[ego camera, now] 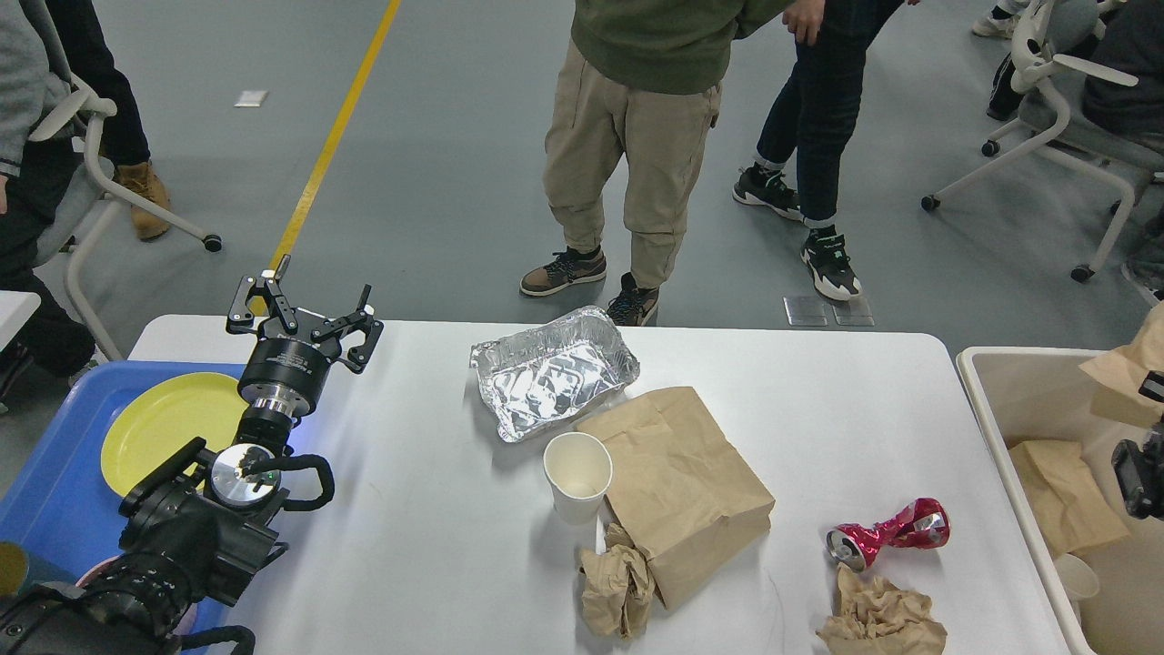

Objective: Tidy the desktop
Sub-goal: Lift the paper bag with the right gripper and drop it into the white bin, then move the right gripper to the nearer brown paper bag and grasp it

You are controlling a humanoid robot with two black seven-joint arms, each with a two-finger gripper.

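The white desktop (427, 528) holds a foil tray (555, 371), a white paper cup (578, 473), a flat brown paper bag (682, 491), a crumpled paper wad (618, 591), a crushed red can (887, 532) and another paper wad (878, 623). My left gripper (305, 309) stands open and empty over the table's far left corner. Only a little of my right gripper (1151, 387) shows at the right edge. It is above the beige bin (993, 428), and a second brown paper bag (1123, 368) hangs from it.
The bin holds a brown bag (1064, 496) and a cup (1078, 578). A blue tray (45, 491) with a yellow plate (164, 423) sits at the left. People (637, 136) and office chairs (1073, 109) stand beyond the table's far edge.
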